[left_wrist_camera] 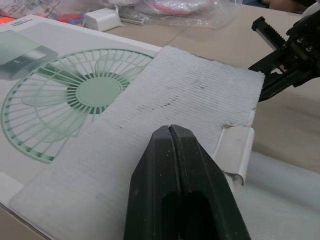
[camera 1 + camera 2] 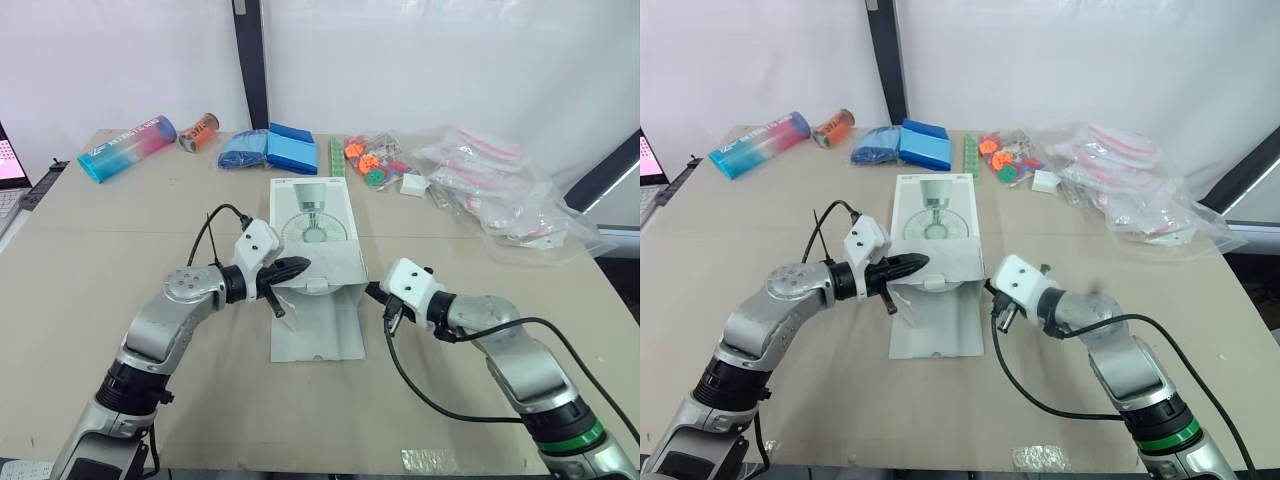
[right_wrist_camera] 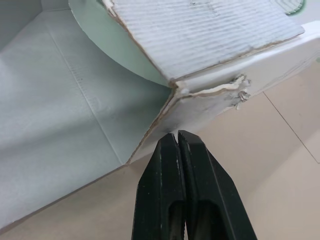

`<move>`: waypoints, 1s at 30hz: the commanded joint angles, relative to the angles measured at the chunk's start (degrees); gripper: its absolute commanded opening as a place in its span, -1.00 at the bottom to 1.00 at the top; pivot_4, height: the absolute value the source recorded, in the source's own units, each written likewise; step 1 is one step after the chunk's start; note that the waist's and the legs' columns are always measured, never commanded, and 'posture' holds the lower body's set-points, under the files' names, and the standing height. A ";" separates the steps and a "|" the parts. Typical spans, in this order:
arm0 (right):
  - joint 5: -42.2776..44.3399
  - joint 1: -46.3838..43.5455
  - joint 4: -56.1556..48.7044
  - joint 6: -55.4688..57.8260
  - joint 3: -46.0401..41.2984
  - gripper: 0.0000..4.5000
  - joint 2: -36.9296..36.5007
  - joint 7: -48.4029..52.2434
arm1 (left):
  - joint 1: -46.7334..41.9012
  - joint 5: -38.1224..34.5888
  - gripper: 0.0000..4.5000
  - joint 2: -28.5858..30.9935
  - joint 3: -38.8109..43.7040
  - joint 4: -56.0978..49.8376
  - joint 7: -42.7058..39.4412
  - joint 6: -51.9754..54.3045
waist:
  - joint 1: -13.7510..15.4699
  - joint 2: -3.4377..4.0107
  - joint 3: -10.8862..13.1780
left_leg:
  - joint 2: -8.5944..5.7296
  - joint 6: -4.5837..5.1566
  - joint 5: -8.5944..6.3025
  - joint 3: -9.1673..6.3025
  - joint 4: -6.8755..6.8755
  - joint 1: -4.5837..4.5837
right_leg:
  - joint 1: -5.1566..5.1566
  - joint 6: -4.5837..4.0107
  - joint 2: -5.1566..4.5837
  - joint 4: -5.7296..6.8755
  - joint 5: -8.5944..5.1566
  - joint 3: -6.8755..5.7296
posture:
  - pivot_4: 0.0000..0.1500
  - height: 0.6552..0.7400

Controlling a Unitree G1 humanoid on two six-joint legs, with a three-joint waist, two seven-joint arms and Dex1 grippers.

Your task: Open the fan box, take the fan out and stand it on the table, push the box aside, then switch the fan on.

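**Fan box open at its near end, both grippers at its mouth**

A beige tabletop [image 2: 100, 250] runs back to a plain white wall, with a dark upright post [image 2: 253, 60] behind its far edge. A strip of clear tape [image 2: 430, 458] sits on the near edge.

Along the far side lie a pink-to-blue tube [image 2: 127, 147], an orange can [image 2: 200, 131], a blue pouch [image 2: 243, 150] touching a blue pad [image 2: 292, 149], a green strip [image 2: 337, 157], a bag of orange and green pieces [image 2: 372, 160], a small white block [image 2: 414, 184] and a heap of clear plastic bags [image 2: 500, 190]. A laptop [image 2: 8, 170] shows at the left edge.

The fan box [image 2: 312, 215], white with a green fan printed on its top, lies flat in the middle of the tabletop. Its long near flap [image 2: 318, 330] is folded down onto the surface. A shorter flap [image 1: 165, 95] is turned back over the top, raw corrugated side up.

The left gripper [image 2: 303, 266] reaches in from the left, its jaws closed and empty, just over that corrugated flap. The right gripper [image 2: 373, 291] comes from the right, its jaws also closed on nothing, the tip at the torn right corner of the box mouth. The far clutter comes close to the far end of the box.
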 commanded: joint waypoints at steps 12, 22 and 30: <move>-0.03 -2.81 -0.97 -0.44 0.61 -0.97 3.23 0.32 | -1.07 2.67 -1.00 -0.70 1.28 3.05 2.40 -2.10 | -0.02 0.00 0.00 | 0.02 -0.01 0.01 0.02 0.00 0.03 | 0.00 -0.02 0.02 0.02 0.02 0.02 | 1.00 1.00; 0.46 -2.34 0.94 -1.22 -3.48 -0.97 1.98 0.83 | -0.14 2.19 -1.00 -0.32 2.84 1.94 2.26 -1.68 | -0.02 0.00 0.00 | 0.02 -0.01 0.01 0.01 0.00 0.02 | 0.00 -0.03 0.02 0.02 0.02 0.00 | 1.00 1.00; 6.73 -10.21 9.45 -7.00 -12.40 -0.97 2.27 2.87 | 0.54 1.45 -1.00 0.45 3.66 1.38 1.36 -1.56 | -0.29 0.07 0.04 | 0.04 -0.01 0.00 0.09 -0.01 0.04 | -0.01 -0.06 0.04 0.02 0.05 0.05 | 1.00 1.00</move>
